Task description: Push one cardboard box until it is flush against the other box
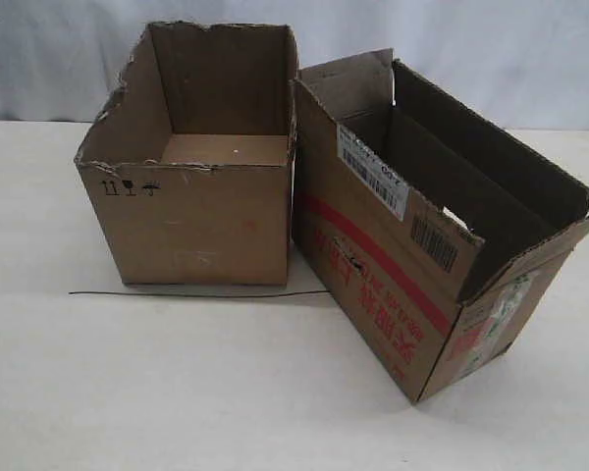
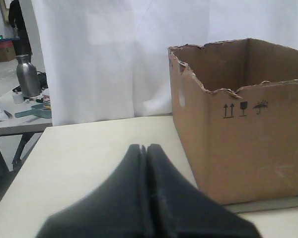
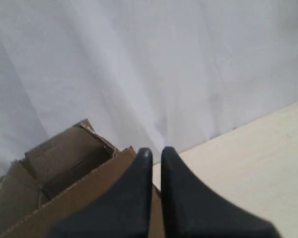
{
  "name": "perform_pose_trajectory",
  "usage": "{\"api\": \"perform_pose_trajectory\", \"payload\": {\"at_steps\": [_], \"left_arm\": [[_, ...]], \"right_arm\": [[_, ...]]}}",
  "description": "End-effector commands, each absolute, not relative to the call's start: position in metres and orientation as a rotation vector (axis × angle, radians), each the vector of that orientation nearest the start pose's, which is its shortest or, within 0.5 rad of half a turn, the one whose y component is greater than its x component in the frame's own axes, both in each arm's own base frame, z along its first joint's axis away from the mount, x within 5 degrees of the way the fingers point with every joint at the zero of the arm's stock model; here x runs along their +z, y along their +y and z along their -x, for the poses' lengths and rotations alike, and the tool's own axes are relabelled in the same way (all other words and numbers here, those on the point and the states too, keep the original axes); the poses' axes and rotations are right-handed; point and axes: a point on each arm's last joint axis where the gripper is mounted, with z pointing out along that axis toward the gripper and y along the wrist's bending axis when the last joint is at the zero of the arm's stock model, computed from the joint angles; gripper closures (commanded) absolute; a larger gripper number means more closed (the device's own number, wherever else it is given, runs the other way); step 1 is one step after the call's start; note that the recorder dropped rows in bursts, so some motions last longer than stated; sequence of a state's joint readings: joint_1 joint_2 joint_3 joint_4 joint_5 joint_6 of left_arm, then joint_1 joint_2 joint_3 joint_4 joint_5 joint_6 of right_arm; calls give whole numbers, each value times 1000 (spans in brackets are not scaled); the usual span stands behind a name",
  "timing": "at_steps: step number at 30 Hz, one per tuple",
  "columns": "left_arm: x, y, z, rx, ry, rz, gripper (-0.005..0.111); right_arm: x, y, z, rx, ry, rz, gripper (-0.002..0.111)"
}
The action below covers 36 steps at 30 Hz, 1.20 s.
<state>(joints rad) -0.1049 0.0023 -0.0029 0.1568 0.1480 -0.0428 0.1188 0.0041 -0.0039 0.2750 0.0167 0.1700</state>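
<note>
**Cartons touch at one corner; both jaws empty**

The left gripper (image 2: 146, 148) has its jaws pressed fully together on nothing. The plain box (image 1: 206, 216) stands ahead of their tips and off to one side, clear of them. The right gripper (image 3: 156, 151) has its jaws all but together, with a thin slit between them, and they are empty too. The rim of the red-striped carton (image 1: 373, 265) lies just beneath and beyond those tips; I cannot tell whether they touch it. Closed jaws suit the job, I judge, since they make a blunt wedge for shoving rather than grasping.

The carton sits skewed. It meets the plain box only at the corner nearer the backdrop, and the gap between them widens from there. The task looks unfinished, and the free end needs swinging in.

The carton carries white barcode labels (image 1: 373, 182) too small to read, red print (image 1: 373, 289) I cannot make out, and green tape (image 1: 496, 319) on its end. The plain box shows black handling symbols (image 2: 243, 108): arrows, a glass and an umbrella.
</note>
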Motion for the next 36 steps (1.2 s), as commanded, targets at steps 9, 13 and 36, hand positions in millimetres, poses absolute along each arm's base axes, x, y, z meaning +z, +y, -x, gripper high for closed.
{"api": "perform_pose_trajectory", "payload": {"at_steps": [9,13,36], "left_arm": [[200,-4,-56,24,1616,-160,107],[200,-4,-56,24,1618,-160,107],[200,-4,-56,24,1618,-160,107]], "right_arm": [[284,18,-88,390,1767,-119,103],[329,24,-111,205,1990,175,103],[257,51,-129,514,2558,473,103]]}}
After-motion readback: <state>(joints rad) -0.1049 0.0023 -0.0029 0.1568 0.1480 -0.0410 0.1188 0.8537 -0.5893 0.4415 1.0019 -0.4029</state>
